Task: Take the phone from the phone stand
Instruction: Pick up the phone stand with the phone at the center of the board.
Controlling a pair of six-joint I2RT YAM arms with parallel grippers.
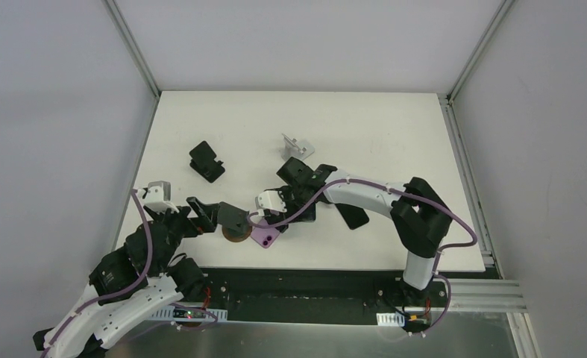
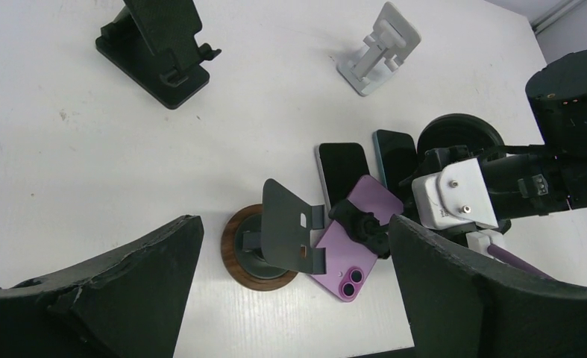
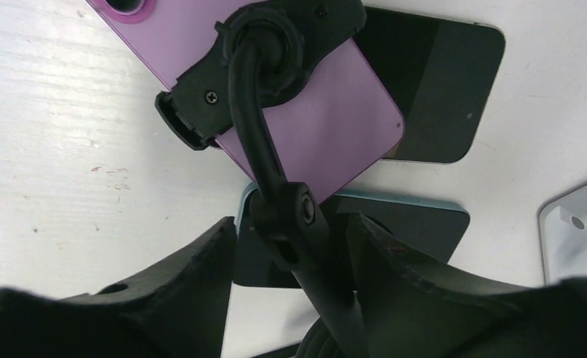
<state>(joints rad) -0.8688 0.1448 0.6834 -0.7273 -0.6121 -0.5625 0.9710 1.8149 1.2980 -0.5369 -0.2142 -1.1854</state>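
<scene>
Right now your right end effector (image 3: 290, 224) stands open, one finger on either side of the black stand arm (image 3: 264, 156) without clearly touching it. The purple phone (image 3: 327, 127) sits in that stand's clamp (image 3: 260, 45), overlapping a black phone (image 3: 439, 89) that lies flat on the bench (image 2: 66, 164). Your left end effector (image 2: 294, 220) is spread wide and holds nothing; its wrist view shows the wooden-based stand (image 2: 238, 261) and the purple phone between its fingers.
</scene>
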